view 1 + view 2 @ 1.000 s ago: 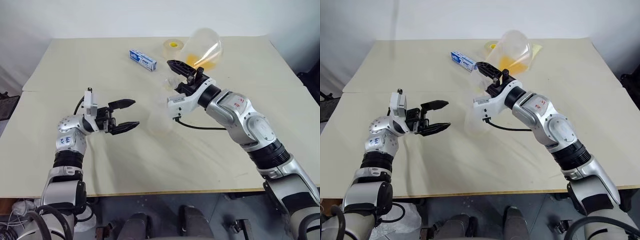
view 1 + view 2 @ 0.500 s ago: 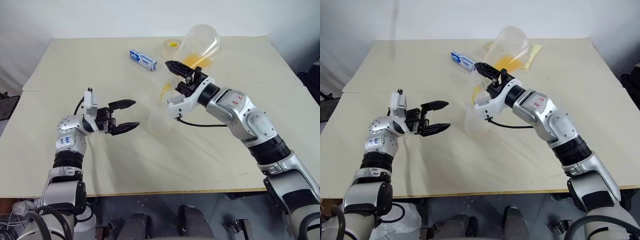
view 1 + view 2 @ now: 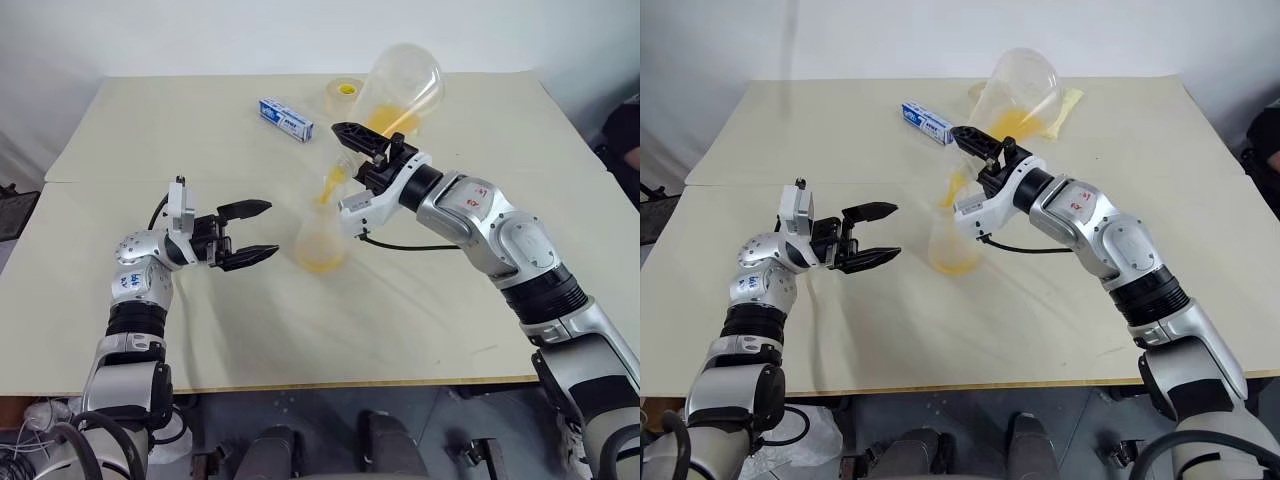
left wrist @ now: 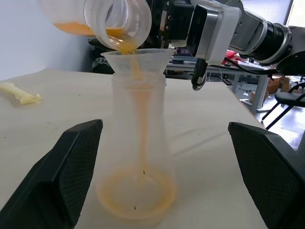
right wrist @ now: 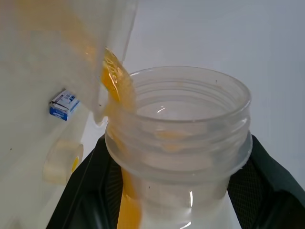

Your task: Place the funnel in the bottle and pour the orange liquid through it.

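A cream tabletop fills the head view: the right gripper, clamped on a tilted jar, pours orange liquid below its fingers. In the left wrist view, the bottle with funnel stands between the left gripper's spread, empty fingers. Over-tilting could overflow the funnel.

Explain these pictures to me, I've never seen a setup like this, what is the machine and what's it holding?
This is a humanoid robot with two arms, each ending in a two-fingered black gripper. Two pictures look down from its head; the other two come from cameras on its wrists. On the table stands a clear bottle with a small funnel in its neck. The right gripper is shut on a clear container, tipped so that orange liquid runs through the funnel and pools in the bottle. The left gripper is open beside the bottle, holding nothing. Farther back lie a blue-and-white box and a tape roll.
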Motion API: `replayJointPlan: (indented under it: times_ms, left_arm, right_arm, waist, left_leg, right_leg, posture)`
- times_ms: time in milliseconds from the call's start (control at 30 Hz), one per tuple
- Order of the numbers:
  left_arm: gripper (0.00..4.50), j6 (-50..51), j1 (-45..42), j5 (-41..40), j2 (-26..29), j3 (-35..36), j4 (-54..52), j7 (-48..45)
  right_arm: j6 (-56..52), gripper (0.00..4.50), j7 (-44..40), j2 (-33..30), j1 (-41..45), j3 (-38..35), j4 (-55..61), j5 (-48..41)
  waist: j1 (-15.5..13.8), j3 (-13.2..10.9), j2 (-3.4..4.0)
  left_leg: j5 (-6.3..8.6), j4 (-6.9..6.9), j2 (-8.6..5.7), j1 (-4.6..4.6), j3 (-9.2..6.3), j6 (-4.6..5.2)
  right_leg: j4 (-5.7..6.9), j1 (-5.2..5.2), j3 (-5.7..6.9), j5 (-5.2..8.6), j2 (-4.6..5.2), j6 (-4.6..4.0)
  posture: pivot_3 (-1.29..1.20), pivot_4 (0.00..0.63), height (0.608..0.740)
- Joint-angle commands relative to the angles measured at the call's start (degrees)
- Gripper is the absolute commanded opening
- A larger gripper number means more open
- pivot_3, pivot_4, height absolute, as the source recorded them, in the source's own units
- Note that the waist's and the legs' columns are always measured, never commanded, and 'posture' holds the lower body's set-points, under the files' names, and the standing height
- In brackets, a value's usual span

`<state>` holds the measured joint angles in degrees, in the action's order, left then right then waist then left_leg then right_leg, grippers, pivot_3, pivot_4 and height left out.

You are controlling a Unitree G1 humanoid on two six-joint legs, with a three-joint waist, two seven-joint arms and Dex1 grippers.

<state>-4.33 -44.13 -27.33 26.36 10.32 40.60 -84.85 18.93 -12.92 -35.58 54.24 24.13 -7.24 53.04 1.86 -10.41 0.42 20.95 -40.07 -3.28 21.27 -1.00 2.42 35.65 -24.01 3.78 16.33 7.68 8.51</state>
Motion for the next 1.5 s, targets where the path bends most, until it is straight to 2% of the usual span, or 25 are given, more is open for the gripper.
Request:
replayJointPlan:
  times_ms: [33,1500]
  left_arm:
    - [4.50,-0.13,-0.55,-1.00,0.08,0.96,-0.82,-0.55]
    - [4.50,-0.42,-0.52,-1.12,-0.41,1.13,-0.66,-1.07]
  right_arm:
    - [0.98,2.48,1.60,-1.09,2.41,-2.43,1.08,0.31]
    - [8.58,2.48,4.89,-1.69,5.59,-1.21,-2.38,4.35]
  waist:
    - [0.02,0.00,0.00]
    - [0.07,0.00,0.00]
  left_leg:
    - [0.00,0.00,0.00,0.00,0.00,0.00]
    - [0.00,-0.01,0.01,0.00,0.00,0.00]
  right_leg:
    - [0.00,0.00,0.00,0.00,0.00,0.00]
    - [0.01,0.00,0.00,0.00,-0.01,0.00]
  posture:
    - [0.00,0.150,0.740]
    - [0.00,0.150,0.740]
